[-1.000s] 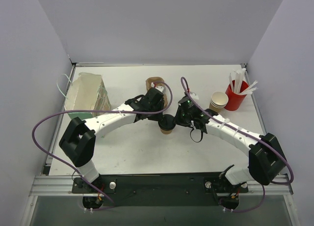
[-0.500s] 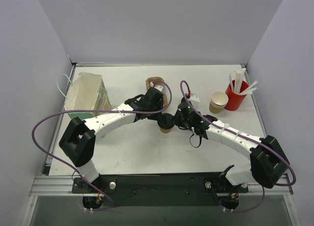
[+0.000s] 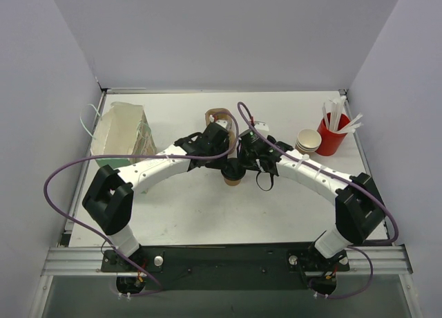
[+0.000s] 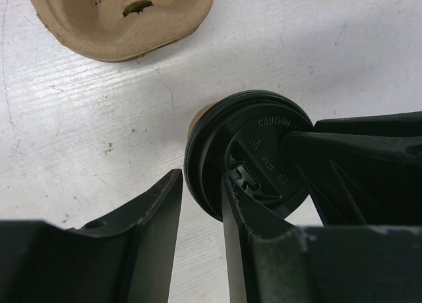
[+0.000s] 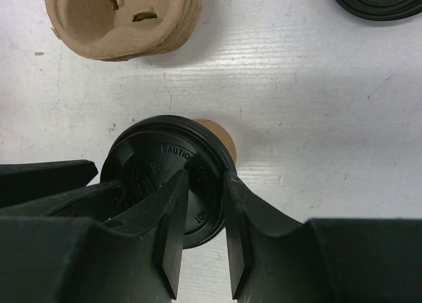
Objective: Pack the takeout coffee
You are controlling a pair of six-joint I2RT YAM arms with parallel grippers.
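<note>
Two robot arms meet over a white desk (image 3: 179, 214) at the centre of the overhead frame, the left arm (image 3: 159, 169) sweeping in from lower left and the right arm (image 3: 311, 173) from lower right. A cream paper bag (image 3: 123, 135) sits at upper left. The moulded pulp carrier (image 3: 218, 115) lies just above centre, a red cup of white sticks (image 3: 330, 142) stands at upper right, and a short stack of brown cups (image 3: 308, 141) is just beside it. The takeout coffee (image 3: 233, 180) stands upright at mid-frame, near the carrier but apart from it, capped by a black lid (image 4: 260, 141); a spare lid (image 5: 376, 0) shows at the upper right edge of the right wrist view. The left hand (image 4: 201, 184) is released, with one finger clear of the lid's left edge and the other lying across the lid top. The right hand (image 5: 206, 178) hovers over the lid with its fingers a little parted, nothing seen pinched between them. The kraft cup looks light and thin-walled, likely to buckle under a hard squeeze, and the press-on lid could pop if used as a handle. The safer hold is probably a gentle grip around the tapered body just under the lid rim, kept upright. Whether the cup is full cannot be told.
</note>
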